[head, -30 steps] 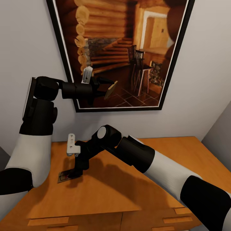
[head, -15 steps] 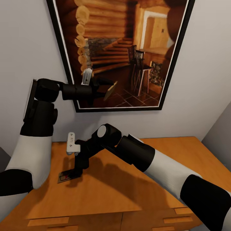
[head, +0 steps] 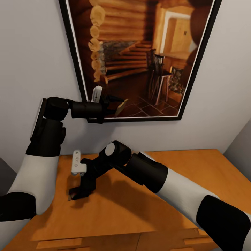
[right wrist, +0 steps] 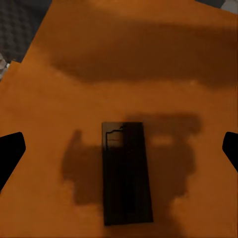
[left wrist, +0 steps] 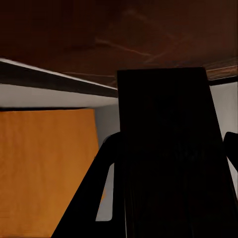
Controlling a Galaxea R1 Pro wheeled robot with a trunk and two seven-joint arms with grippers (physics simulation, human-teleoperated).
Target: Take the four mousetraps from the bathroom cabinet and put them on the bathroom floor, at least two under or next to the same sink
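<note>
Mousetrap point(right wrist: 126, 173) lay flat on the cabinet point(head: 195, 167) top, lower left of centre in the head view, mostly hidden there under the right end effector point(head: 77, 192). In the right wrist view it sat dead centre between the two fingertips point(right wrist: 11, 151), which stood wide apart at the frame's left and right edges, not touching it. Thin metal part visible at the trap's near-top end. Trap was in the end effector's shadow on the orange wood.

Right end effector pointed down at the tabletop, spread wide, just above the trap. Whether it touched the wood, could not tell.

Second mousetrap point(head: 121, 107) was up in the left end effector point(head: 118, 104), left of centre in the head view, in front of the lower edge of the framed picture point(head: 139, 52). Fingers were well apart, gripping it across its width; trap tilted, pale underside facing the camera. In the left wrist view the same trap point(left wrist: 168, 148) showed as a dark slab running up the middle between the fingers point(left wrist: 89, 198).

Drawer fronts point(head: 59, 243) showed along the bottom edge of the head view, shut; contents not visible. Grey wall point(head: 31, 52) behind the cabinet.
</note>
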